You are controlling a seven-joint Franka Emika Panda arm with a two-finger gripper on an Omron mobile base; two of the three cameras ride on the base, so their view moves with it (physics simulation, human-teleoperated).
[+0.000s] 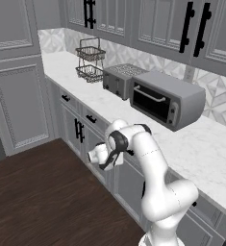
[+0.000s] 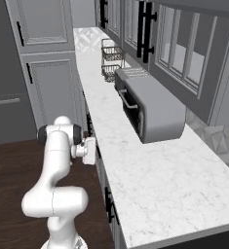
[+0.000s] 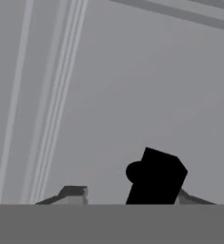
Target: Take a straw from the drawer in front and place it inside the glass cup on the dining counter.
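Claw sits pressed close to the grey front of the drawer, its two tips low in the hand view with the black bar handle at about five o'clock, lying between them nearer one tip; whether the jaws already pinch that handle or stand apart I cannot tell. In the left base view the claw reaches toward the drawer row under the marble wall counter, at roughly nine o'clock from the arm's elbow. On that counter stand a toaster oven, a toaster and a wire basket. As I judge it, the task is at its very start: the drawer looks shut, so the straw is presumably inside and hidden. Opening, picking the straw, driving to the dining counter and dropping it into the glass cup all remain.
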